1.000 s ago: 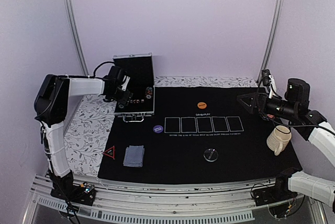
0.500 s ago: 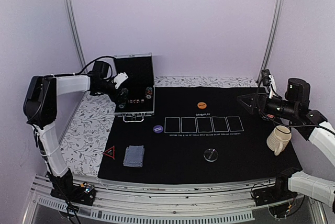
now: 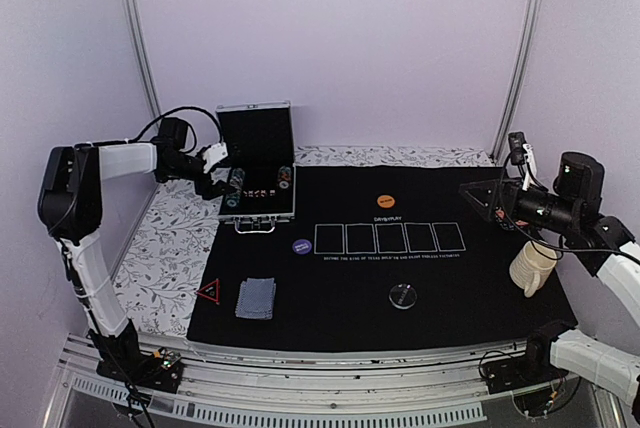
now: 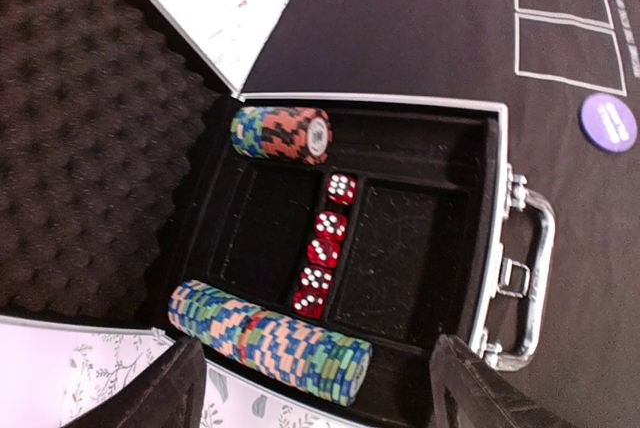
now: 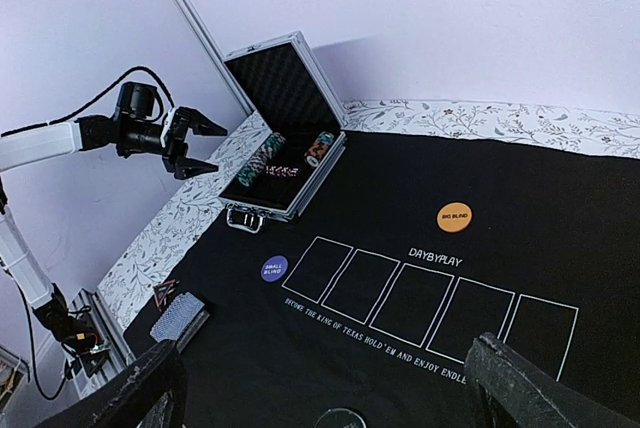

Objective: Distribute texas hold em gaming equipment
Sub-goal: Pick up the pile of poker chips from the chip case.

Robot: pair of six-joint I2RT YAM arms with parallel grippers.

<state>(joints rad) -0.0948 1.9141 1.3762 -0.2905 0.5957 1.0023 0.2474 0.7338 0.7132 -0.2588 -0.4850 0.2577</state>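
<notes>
- The left hand (image 5: 205,146) hangs in the air with its jaws spread wide and nothing between them. It is just off the left side of an open metal case (image 4: 400,248).
- In the wrist view its two fingers (image 4: 175,393) frame the case's tray from above. A long row of chips (image 4: 270,338) lies right beneath the hand along the nearest side of the tray, untouched.
- Farther from the hand, five red dice (image 4: 322,248) sit in a line in the narrow middle slot. A short row of chips (image 4: 282,133) lies along the opposite side of the tray.
- The foam-lined lid (image 4: 80,148) stands open beyond the tray.
- Past the case's handle, to the right of this hand and nearer the arm bases, a purple disc (image 4: 608,121) lies flat on the black mat (image 3: 450,278). It is just left of the five white rectangles.
- Well back toward the bases from the left hand, a deck of cards (image 3: 255,298) lies face down near the mat's near left corner. A red triangle marker (image 3: 209,292) sits just beside it on its left, at the mat's edge.
- The right hand (image 3: 477,200) hovers above the right part of the mat, its jaws wide apart and empty.
- To its left, an orange disc (image 5: 454,216) lies flat on the mat on the far side of the rectangles.
- Below this hand and a little nearer the bases, a cream mug (image 3: 532,268) stands upright on the mat, apart from the fingers.
- A clear disc (image 3: 403,296) lies to the left of the right hand and well nearer the bases, on the near side of the rectangles.
- The flower-patterned tabletop (image 3: 165,248) shows left of the mat, under the left arm.
</notes>
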